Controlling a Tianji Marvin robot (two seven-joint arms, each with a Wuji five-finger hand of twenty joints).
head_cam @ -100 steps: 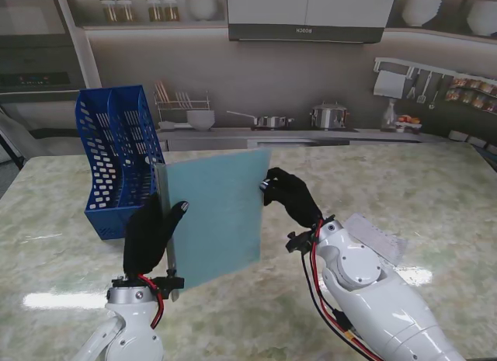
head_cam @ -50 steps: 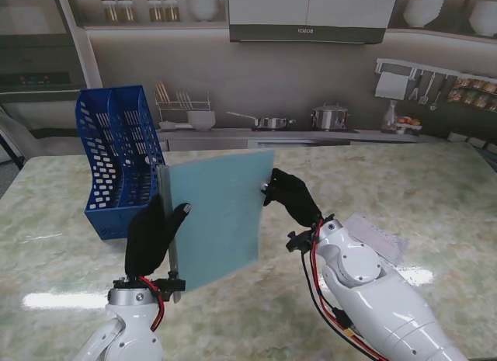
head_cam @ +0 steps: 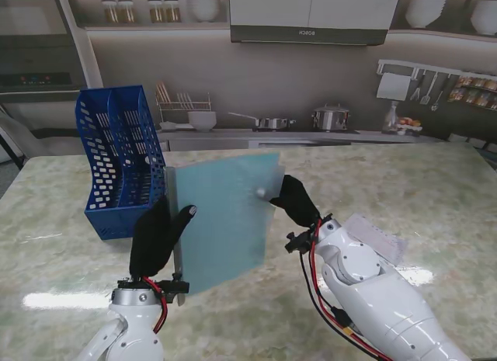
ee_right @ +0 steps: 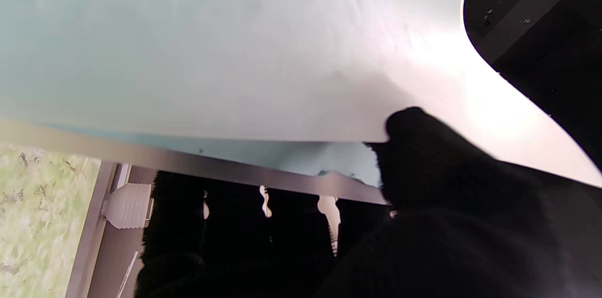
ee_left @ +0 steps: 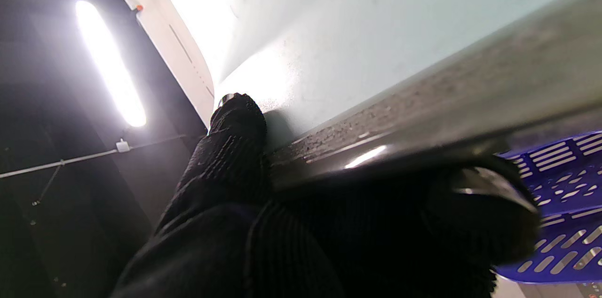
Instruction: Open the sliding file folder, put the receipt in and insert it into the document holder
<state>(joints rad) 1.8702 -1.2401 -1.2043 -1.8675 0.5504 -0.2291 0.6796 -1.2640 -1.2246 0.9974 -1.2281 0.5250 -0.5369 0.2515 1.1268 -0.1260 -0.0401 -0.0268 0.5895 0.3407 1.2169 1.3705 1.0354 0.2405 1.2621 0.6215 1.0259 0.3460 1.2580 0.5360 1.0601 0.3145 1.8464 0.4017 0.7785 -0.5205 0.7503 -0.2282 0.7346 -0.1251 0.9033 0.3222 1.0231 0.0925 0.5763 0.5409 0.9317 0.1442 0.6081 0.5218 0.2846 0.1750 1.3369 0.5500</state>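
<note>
A pale blue sliding file folder [head_cam: 225,221] stands upright above the table, its grey slide bar [head_cam: 174,229] along the left edge. My left hand [head_cam: 155,238] is shut on that bar, thumb on the front cover [ee_left: 235,114]. My right hand [head_cam: 293,199] pinches the folder's right edge, its fingertips slipped behind the front sheet [ee_right: 414,133]. In the right wrist view the cover [ee_right: 235,53] is lifted off the back sheet. The white receipt [head_cam: 379,238] lies on the table beside my right arm. The blue document holder [head_cam: 118,159] stands at the far left.
The marble table [head_cam: 435,190] runs to a kitchen backdrop with a counter, pots and shelves behind. The document holder's mesh wall [ee_left: 564,185] is close behind the folder's bar. My right forearm [head_cam: 365,291] covers part of the table near me.
The folder has drifted slightly to the right with both hands. My right hand's fingers have slid from the edge in behind the front cover, which now overlaps them.
</note>
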